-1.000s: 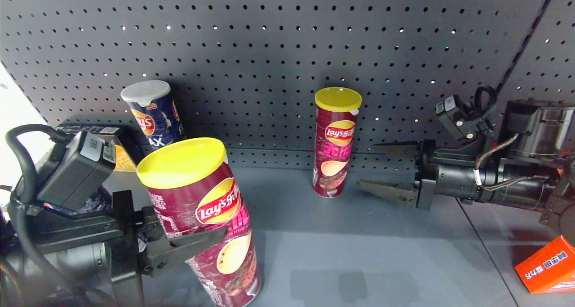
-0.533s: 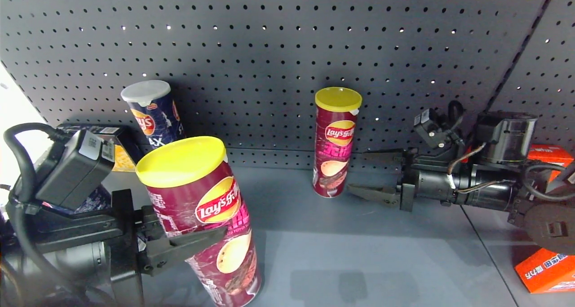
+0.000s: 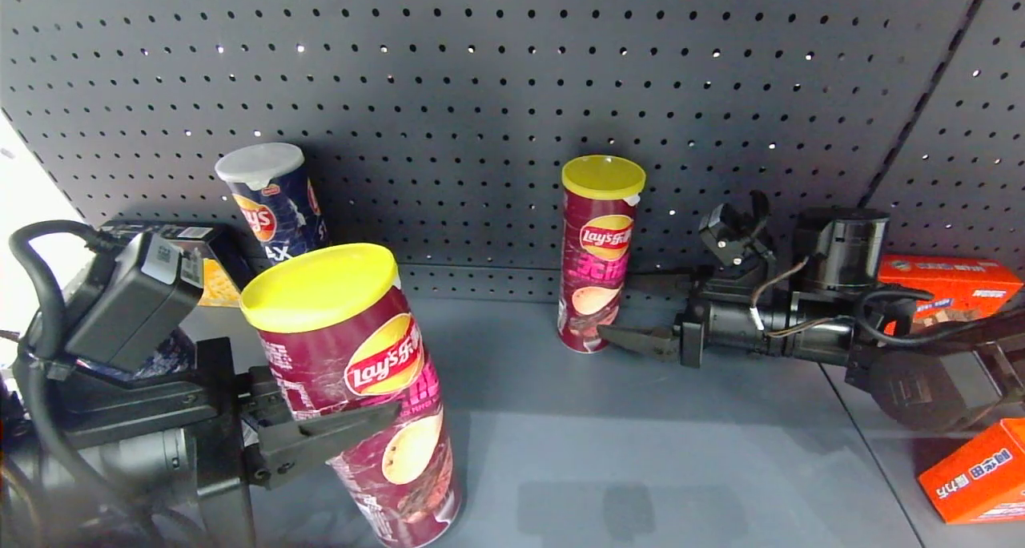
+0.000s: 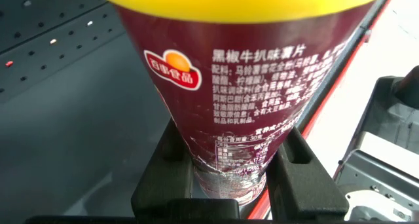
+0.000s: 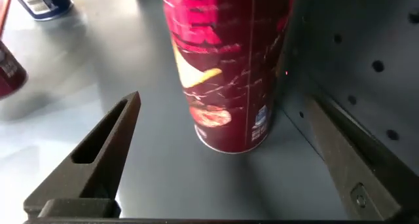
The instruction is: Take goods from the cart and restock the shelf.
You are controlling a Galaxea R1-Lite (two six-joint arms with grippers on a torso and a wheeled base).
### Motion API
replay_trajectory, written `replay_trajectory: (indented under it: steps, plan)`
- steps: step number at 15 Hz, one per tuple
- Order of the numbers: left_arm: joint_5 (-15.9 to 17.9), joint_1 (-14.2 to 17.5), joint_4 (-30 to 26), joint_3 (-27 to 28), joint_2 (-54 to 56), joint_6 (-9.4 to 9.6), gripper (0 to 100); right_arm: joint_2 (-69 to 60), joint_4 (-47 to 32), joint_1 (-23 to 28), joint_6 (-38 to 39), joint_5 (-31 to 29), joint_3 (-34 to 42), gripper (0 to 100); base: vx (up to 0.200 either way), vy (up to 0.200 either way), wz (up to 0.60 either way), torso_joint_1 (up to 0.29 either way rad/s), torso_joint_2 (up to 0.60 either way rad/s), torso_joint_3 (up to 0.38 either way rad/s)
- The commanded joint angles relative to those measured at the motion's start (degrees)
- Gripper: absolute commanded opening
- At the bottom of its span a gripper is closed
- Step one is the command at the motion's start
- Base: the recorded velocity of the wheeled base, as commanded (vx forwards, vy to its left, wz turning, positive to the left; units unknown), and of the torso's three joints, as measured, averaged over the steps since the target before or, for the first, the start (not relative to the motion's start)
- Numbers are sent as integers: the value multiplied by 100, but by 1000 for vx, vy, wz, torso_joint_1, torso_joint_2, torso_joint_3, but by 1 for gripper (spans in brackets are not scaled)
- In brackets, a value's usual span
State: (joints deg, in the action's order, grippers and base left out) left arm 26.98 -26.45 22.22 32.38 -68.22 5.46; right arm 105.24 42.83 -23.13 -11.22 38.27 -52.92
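Can (image 3: 346,354) in left gripper (image 4: 234,162)

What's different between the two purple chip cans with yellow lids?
The near can leans, clamped in the left claw; the far can stands upright on the shelf. The far can is not gripped: the right claw is open, with a finger on either side of it. Both are purple with yellow lids.

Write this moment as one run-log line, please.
left gripper: shut on held can, tilted | right gripper: open, straddling upright can near pegboard, not gripping
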Motion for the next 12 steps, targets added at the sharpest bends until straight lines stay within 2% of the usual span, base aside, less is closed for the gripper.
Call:
replay_trajectory:
  steps: [1, 12]
  plan:
    - [0, 35, 1, -12, -7, -1, 0, 225, 7, -17, -3, 5, -175, 100, 0, 0, 0, 0, 0, 0]
    - [0, 44, 1, 14, -16, -1, 0, 691, -2, -307, 5, -56, -755, 100, 0, 0, 0, 0, 0, 0]
